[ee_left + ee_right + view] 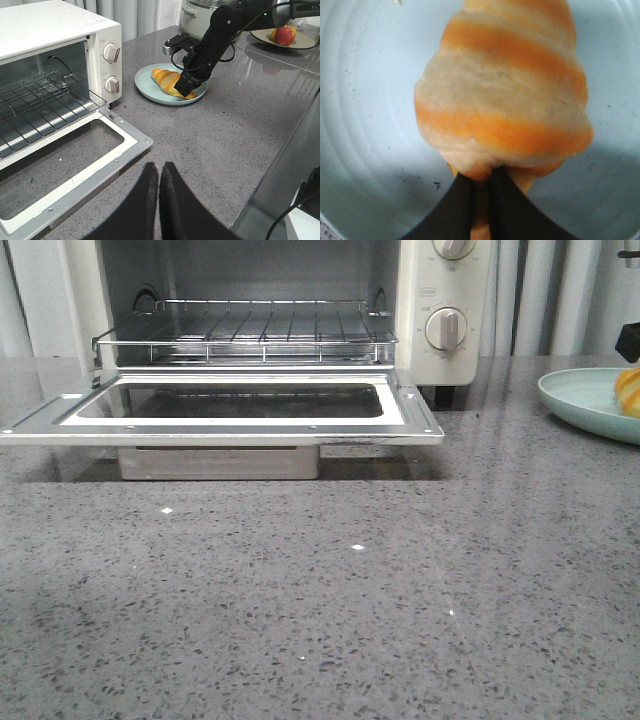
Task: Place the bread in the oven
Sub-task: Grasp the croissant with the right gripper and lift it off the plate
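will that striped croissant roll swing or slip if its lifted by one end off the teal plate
Probably some droop or pivot: the right gripper pinches only a tapered tip of the golden-orange, cream-striped croissant roll. Its matte, rough crust suggests decent grip. Curved and tapered, it likely rolls little on the pale teal plate.

left gripper point(159, 175): fingers pressed together, hung near oven point(60, 100) door | right gripper point(187, 91): fingers nipped bread point(170, 81), beside oven
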Controlling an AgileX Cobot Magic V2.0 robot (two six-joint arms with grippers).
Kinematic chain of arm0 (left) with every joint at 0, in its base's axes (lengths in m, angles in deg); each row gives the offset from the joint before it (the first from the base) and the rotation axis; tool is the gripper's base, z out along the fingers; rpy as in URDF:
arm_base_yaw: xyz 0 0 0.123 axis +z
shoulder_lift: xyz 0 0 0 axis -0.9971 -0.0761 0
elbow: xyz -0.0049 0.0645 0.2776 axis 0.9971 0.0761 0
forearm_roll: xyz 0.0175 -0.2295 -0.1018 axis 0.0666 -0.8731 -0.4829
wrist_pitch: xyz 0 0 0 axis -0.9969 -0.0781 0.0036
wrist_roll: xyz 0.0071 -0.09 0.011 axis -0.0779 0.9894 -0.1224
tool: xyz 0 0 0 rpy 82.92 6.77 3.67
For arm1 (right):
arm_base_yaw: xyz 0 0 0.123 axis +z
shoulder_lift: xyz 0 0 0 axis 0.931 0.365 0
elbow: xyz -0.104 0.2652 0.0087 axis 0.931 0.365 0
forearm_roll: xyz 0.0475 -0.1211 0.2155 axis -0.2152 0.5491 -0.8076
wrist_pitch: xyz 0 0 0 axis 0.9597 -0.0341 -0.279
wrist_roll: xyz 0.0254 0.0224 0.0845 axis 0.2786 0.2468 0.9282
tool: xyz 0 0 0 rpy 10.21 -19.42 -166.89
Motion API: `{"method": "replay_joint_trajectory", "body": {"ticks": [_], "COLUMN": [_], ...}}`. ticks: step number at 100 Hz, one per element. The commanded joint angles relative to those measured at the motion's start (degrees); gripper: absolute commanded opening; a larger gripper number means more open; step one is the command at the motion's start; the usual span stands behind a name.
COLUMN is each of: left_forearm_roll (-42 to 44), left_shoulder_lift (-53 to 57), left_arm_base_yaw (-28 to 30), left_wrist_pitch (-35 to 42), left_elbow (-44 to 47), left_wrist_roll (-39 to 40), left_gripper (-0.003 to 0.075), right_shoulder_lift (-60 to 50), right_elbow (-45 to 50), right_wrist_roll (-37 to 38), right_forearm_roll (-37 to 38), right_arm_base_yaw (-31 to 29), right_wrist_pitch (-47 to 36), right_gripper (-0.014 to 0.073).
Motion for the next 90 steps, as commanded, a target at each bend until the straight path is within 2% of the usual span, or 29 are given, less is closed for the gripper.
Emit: {"method": "replay_joint_trajectory", "body": {"ticks": [1, 24, 42, 51, 61, 75, 90], "left_forearm_roll": [-3.2, -3.4, -3.4, -3.4, -3.4, -3.4, -3.4], "left_shoulder_lift": [-0.2, -0.2, -0.2, -0.2, -0.2, -0.2, -0.2], "left_arm_base_yaw": [0.0, 0.0, 0.0, 0.0, 0.0, 0.0, 0.0], "left_wrist_pitch": [3.1, 3.1, 4.6, 5.8, 7.5, 9.9, 10.8], "left_elbow": [-1.3, -1.3, -1.3, -1.3, -1.3, -1.3, -1.3], "left_wrist_roll": [0.6, 0.5, 0.5, 0.5, 0.5, 0.4, 0.4], "left_gripper": [-0.0022, -0.0022, -0.0022, -0.0022, -0.0022, -0.0022, -0.0022], "right_shoulder_lift": [-2.7, -15.1, -25.2, -28.8, -30.6, -29.1, -23.2], "right_elbow": [-2.6, -9.9, -12.6, -12.6, -12.6, -12.6, -12.9], "right_wrist_roll": [0.4, 0.3, -0.4, -0.9, -3.6, -3.6, -3.6], "right_forearm_roll": [-1.7, -3.0, -3.3, -6.0, -9.9, -10.5, -9.7], "right_arm_base_yaw": [0.0, 0.2, 5.8, 11.4, 20.4, 32.9, 40.2], "right_wrist_pitch": [-0.7, -0.2, 6.0, 9.3, 10.3, 8.0, 2.9], "right_gripper": [-0.0063, -0.0063, -0.0063, -0.0063, -0.0063, -0.0063, -0.0063]}}
